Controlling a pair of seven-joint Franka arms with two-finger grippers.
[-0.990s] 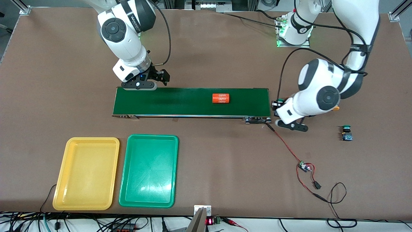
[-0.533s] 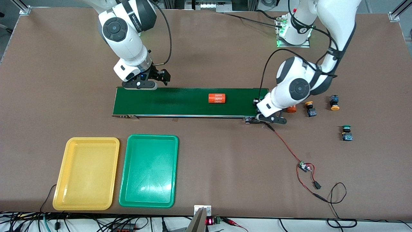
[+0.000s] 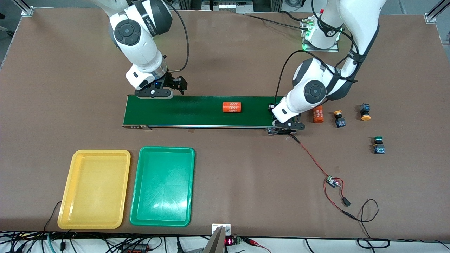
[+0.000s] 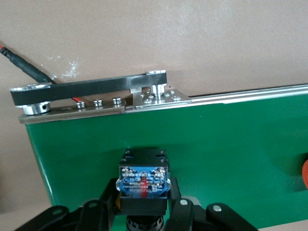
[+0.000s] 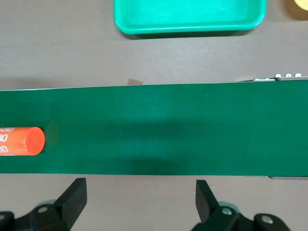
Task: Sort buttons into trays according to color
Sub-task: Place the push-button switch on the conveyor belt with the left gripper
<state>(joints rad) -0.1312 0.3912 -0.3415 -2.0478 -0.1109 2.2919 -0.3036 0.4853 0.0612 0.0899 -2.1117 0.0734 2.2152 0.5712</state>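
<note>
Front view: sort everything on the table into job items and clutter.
Job: yellow plastic tray; green plastic tray; two yellow-capped push-buttons; green-capped push-button; dark-bodied push-button held by left gripper over belt.
Lying about: long dark-green conveyor belt; two orange cylinders; red-black wiring; right gripper open, waiting at belt's right-arm end.

Orange cylinder (image 3: 232,107) mid-conveyor belt (image 3: 182,110)
</note>
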